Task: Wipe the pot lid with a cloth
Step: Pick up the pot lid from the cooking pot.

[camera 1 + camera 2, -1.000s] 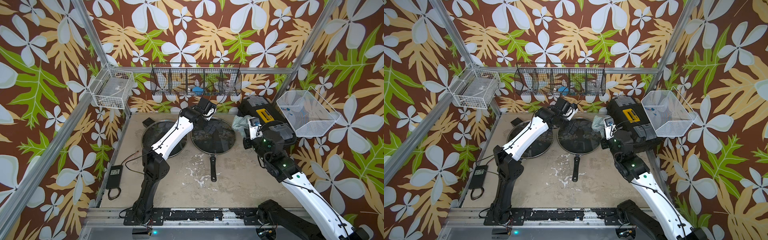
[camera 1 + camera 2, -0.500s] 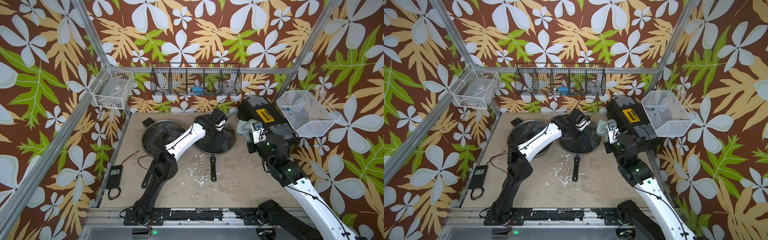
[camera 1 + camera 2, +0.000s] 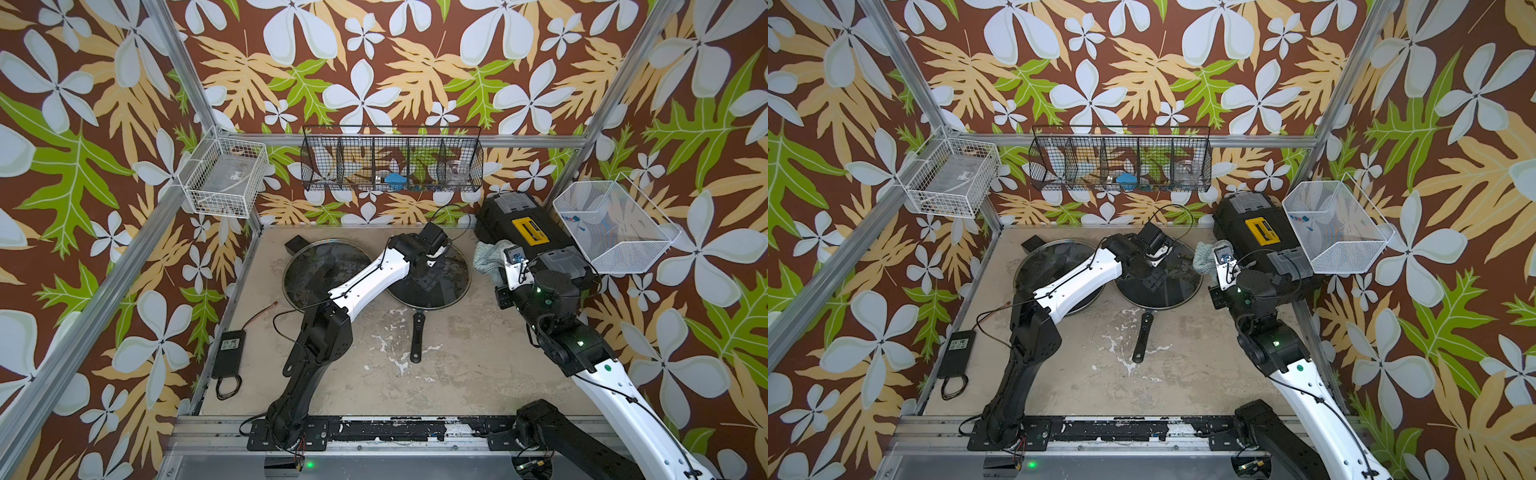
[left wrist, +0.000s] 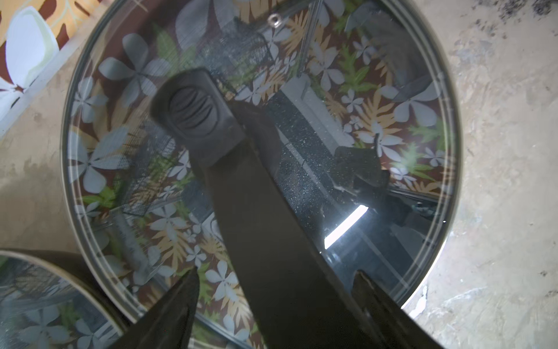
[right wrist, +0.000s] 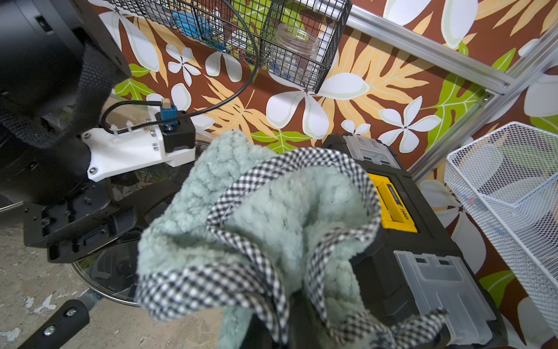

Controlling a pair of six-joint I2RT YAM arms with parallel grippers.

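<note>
L gripper [image 4: 276, 273]: jaws spread, one finger each side of the black strap handle [image 4: 193, 114] on the pot lid [image 4: 120, 151]. I see a gap only on the left side, so no pinch on it. From a top view the L arm reaches across the table [image 3: 457, 374] w/ the wrist over that lid [image 3: 455, 274], which is the glass one nearer the toolbox [image 3: 523, 224].

R gripper [image 5: 268, 329]: pressed together on the cloth [image 5: 271, 211], fingers mostly buried under fabric in the R wrist cam. The cloth is bunched, fluffy teal w/ b&w checked edging, and held up off the table. In both top views it sits btwn the lid's rim and the toolbox [image 3: 484, 257] [image 3: 1203, 253]; it looks clear of the glass.

Lid glass mirrors the wallpaper, and fine specks show on it.

A long black pan handle [image 3: 417, 340] sticks out from under the lid twd the front. A 2nd glass lid [image 3: 307, 274] lies flat beside it, partly under the L arm.
</note>
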